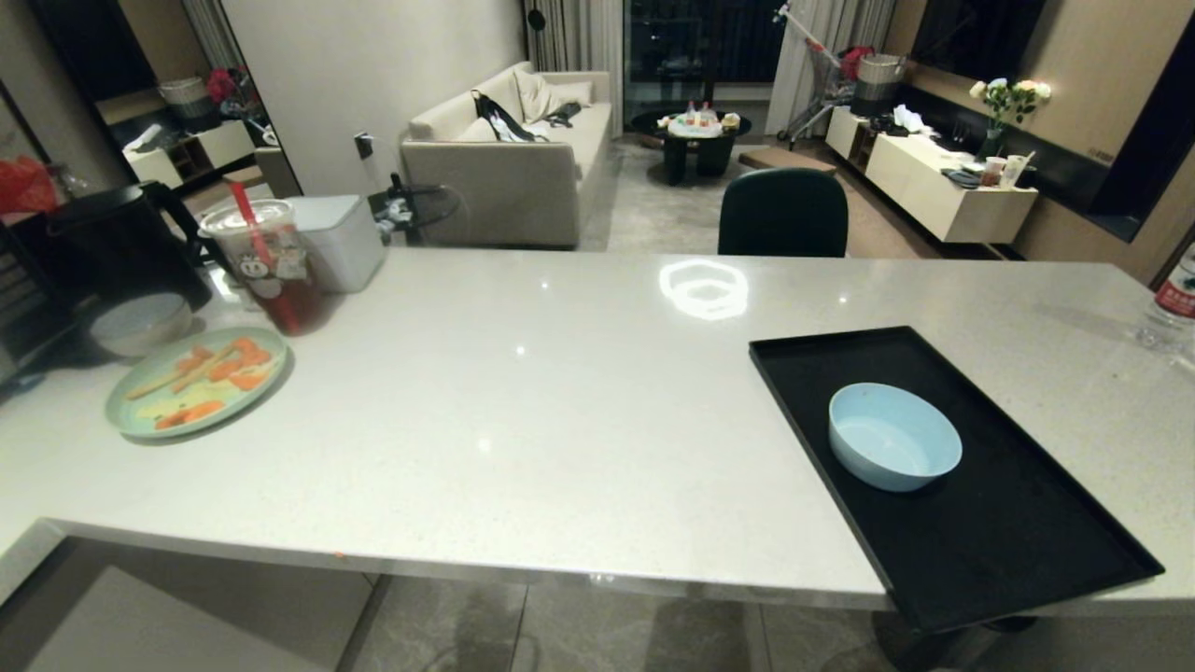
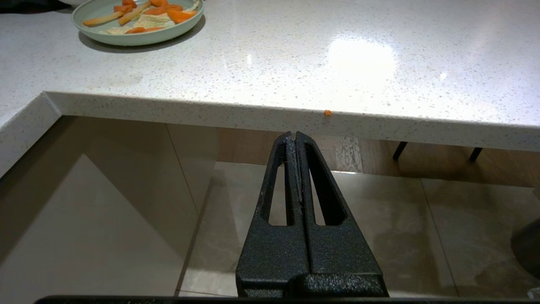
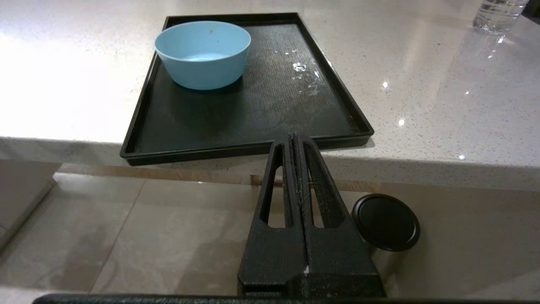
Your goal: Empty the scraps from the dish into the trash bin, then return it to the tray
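The dish (image 1: 894, 437), a small light-blue bowl, stands upright on the far left part of the black tray (image 1: 1008, 523) at the table's right end. In the right wrist view the dish (image 3: 202, 55) shows no scraps inside, only tiny specks, and the tray (image 3: 253, 114) overhangs the table's front edge a little. The trash bin is in view. My right gripper (image 3: 294, 137) is shut and holds nothing, above table height in front of the tray. My left gripper (image 2: 294, 134) is shut too, above table height further left. Neither arm shows in the head view.
A green plate (image 1: 196, 381) with carrot slices lies at the far left, beside a grey-white bowl (image 1: 140, 324) and a drink cup (image 1: 271, 266). A water bottle (image 1: 1172, 299) stands far right. The steel trash bin with a black lid (image 3: 386, 221) is on the floor under the table.
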